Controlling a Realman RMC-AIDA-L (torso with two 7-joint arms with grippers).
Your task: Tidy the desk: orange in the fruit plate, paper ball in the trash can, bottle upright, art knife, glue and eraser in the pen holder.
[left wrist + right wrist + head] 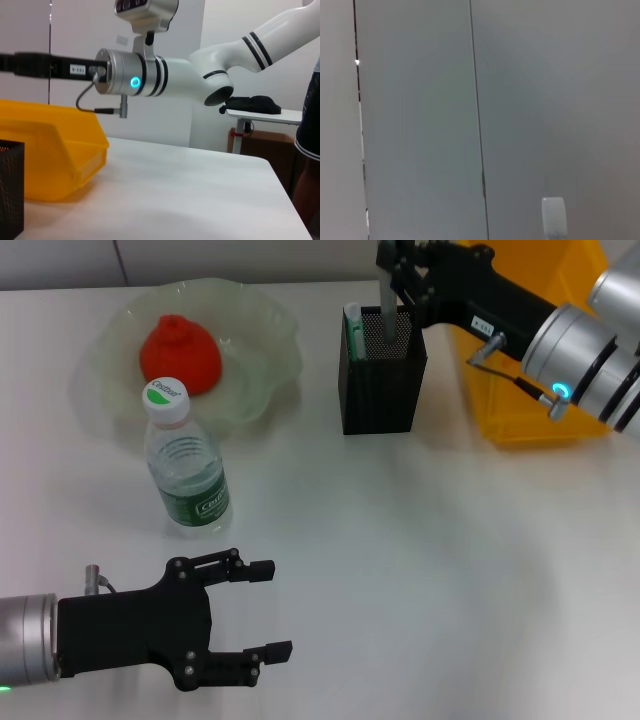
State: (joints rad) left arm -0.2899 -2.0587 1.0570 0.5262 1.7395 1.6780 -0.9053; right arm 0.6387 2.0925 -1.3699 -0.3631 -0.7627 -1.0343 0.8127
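Glue (386, 310) stands upright, half inside the pen holder (383, 390) at 1 o'clock on the desk (420, 570), beside the art knife (352, 320); the right gripper (393, 278) is pinched on its top end. This looks like the glue drop-in step, so next it should let go and lift straight up. Left gripper (268, 608) idles wide open, empty, at 7 o'clock, below the upright bottle (185, 465).

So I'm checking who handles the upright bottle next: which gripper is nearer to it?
Left. The left gripper hovers open just in front of the bottle, toward the robot. The right gripper is far across the desk, above the pen holder.
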